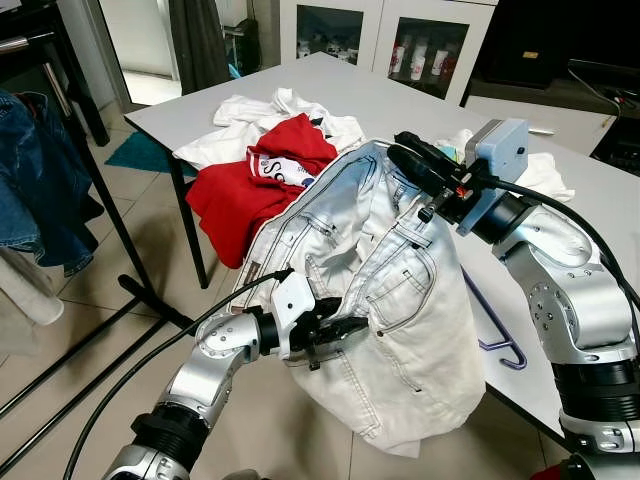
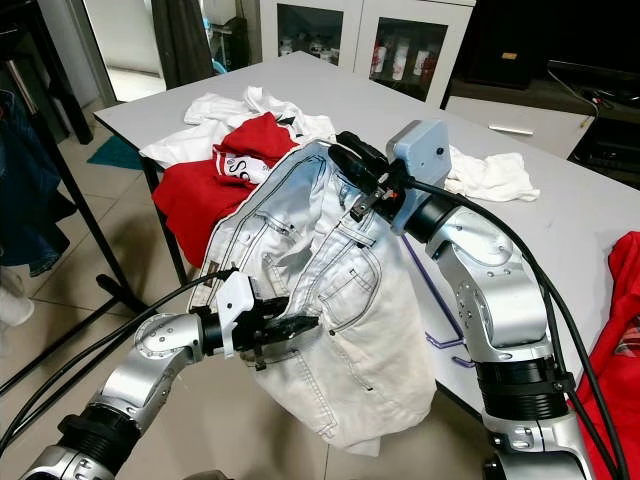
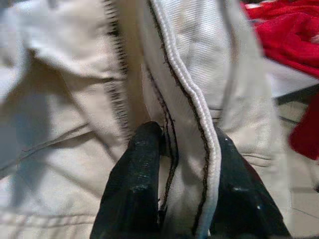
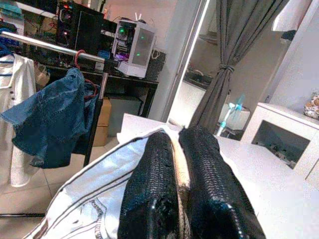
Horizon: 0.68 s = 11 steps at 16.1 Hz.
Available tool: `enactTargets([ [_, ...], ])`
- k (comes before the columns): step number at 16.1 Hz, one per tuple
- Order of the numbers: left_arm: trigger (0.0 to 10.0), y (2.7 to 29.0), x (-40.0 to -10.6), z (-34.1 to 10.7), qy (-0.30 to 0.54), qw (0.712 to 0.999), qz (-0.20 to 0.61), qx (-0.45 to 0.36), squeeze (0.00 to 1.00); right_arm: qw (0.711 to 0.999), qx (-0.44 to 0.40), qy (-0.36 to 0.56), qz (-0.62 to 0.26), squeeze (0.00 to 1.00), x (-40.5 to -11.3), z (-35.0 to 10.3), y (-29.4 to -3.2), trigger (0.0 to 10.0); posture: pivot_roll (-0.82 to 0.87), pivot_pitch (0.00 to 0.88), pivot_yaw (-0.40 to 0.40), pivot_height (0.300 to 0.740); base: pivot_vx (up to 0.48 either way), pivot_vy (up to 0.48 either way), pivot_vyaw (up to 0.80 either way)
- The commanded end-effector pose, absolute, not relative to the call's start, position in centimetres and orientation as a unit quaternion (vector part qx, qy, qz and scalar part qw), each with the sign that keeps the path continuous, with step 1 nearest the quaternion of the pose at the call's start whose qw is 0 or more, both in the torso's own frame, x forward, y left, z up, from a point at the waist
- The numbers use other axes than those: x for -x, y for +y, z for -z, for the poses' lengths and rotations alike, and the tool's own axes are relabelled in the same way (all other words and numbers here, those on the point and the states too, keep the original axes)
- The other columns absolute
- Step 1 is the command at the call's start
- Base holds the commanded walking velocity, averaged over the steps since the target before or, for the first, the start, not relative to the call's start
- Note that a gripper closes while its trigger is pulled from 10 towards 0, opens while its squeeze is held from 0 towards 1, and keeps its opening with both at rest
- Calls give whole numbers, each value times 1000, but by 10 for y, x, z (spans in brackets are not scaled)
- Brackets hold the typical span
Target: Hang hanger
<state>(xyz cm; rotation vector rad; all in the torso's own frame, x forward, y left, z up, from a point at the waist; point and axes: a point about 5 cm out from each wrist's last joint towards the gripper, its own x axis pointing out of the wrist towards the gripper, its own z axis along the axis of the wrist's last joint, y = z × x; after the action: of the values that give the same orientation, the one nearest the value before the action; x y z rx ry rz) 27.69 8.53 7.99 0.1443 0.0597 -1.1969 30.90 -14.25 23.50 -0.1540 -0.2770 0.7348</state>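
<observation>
the right hand (image 1: 400,150) is raised over the desk's (image 1: 400,105) near edge with its two black fingers (image 4: 169,194) pressed together on the top edge of a pair of white denim pants (image 1: 400,300). the pants hang from that grip and drape down past the desk's edge toward the floor. lower down, the left hand (image 1: 345,325) has its fingers (image 3: 134,189) open around a dark-stitched seam of the same pants, with the fabric between them. a purple hanger (image 1: 495,335) lies flat on the desk just beside the hanging pants, partly covered by them, near the right arm. further back on the desk lie a red garment (image 1: 250,180) and a white garment (image 1: 250,120), bunched together. to the robot's left stands a black clothes rack (image 1: 90,150) with a blue denim jacket (image 1: 35,175) hung on it.
</observation>
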Motion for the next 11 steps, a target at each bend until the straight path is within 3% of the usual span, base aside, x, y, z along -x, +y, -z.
enactTargets([
  [1, 235, 87, -287, -81, 31, 844, 527, -89, 0, 925, 75, -146, -343, 0, -310, -239, -147, 10000, -14, 0, -30, 740, 0, 0, 0],
  [2, 3843, 88, -291, -80, 38, 853, 511, -95, 0, 925, 74, -146, -343, 0, -310, -239, -147, 10000, -14, 0, -30, 740, 0, 0, 0],
  [3, 6627, 90, -295, -80, 43, 859, 503, -88, 0, 925, 75, -147, -343, 0, -310, -239, -147, 10000, -14, 0, -30, 740, 0, 0, 0],
  [4, 0, 91, -291, -85, 26, 851, 521, -61, 0, 925, 75, -146, -343, 0, -310, -238, -147, 10000, -12, 0, -29, 740, 0, 0, 0],
  [11, 0, 89, -285, -85, 19, 840, 540, -53, 0, 925, 74, -144, -344, 0, -310, -236, -147, 10000, -14, 0, -23, 740, 0, 0, 0],
])
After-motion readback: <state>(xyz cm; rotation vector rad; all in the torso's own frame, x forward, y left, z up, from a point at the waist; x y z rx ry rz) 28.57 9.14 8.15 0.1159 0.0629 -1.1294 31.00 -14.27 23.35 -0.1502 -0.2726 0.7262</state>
